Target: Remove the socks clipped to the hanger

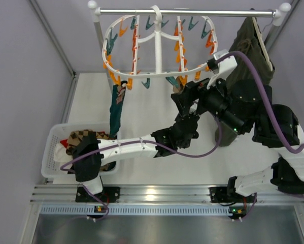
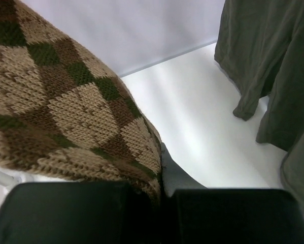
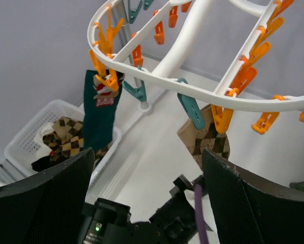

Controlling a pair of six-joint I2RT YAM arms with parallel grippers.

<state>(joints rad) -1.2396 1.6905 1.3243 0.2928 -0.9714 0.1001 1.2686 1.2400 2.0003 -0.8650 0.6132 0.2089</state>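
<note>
The white oval hanger (image 1: 157, 38) hangs from a rail at the back, and its rim (image 3: 157, 79) fills the top of the right wrist view. A dark teal sock (image 3: 98, 119) hangs from an orange clip at its front left. A brown-and-tan argyle sock (image 3: 205, 140) hangs under an orange clip (image 3: 220, 119) at the front right. My left gripper (image 2: 164, 190) is shut on the lower part of this argyle sock (image 2: 65, 107). My right gripper (image 3: 147, 152) is open, just below the hanger's rim, with nothing between its fingers.
A white basket (image 1: 53, 140) at the near left holds more argyle socks (image 3: 65, 134). An olive-green garment (image 1: 250, 48) hangs from the rail at the right, close behind the right arm. The left arm (image 1: 136, 147) reaches across the table's middle.
</note>
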